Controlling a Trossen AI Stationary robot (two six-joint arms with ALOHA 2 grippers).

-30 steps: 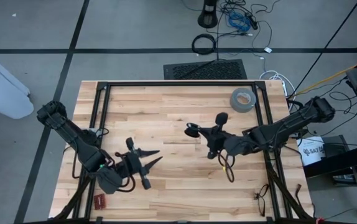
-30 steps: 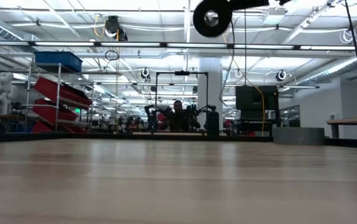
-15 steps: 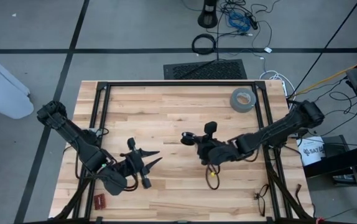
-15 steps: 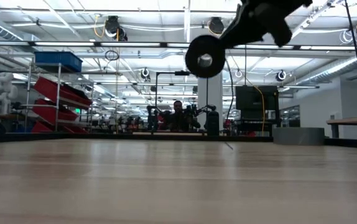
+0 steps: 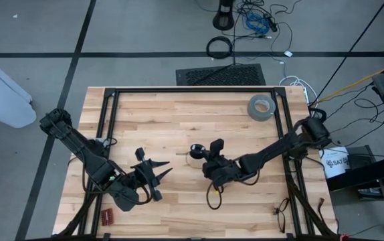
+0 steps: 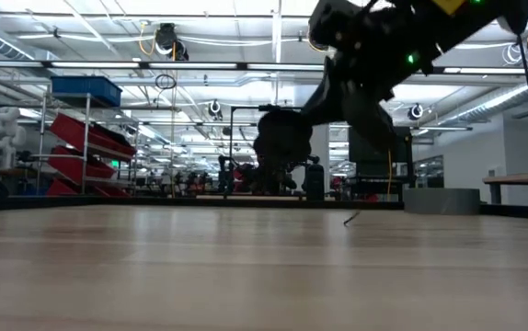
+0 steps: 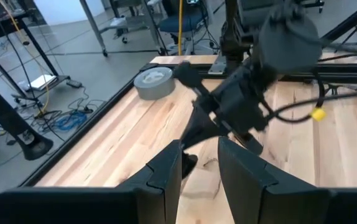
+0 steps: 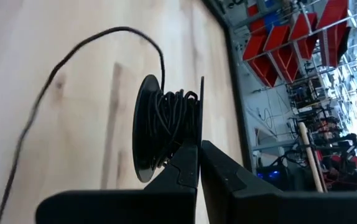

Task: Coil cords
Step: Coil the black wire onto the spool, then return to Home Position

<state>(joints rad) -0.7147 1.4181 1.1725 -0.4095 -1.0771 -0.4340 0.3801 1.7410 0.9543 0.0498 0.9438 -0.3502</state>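
We are holding the right gripper [image 5: 199, 151] over the middle of the wooden table [image 5: 178, 114], its fingers pressed together on a black spool [image 8: 146, 127] wound with thin black cord [image 8: 175, 115]. A loose tail of that cord is arcing off the spool and trailing down across the boards. Our left gripper [image 5: 157, 173] is waiting near the table's front-left part, fingers partly apart with nothing between them. We are judging the risks as these: the free tail could be snagging on an arm or the black frame rail [image 5: 112, 107], pulling turns off; the pinch on the spool could be slipping, dropping it; slack winding could be tangling.
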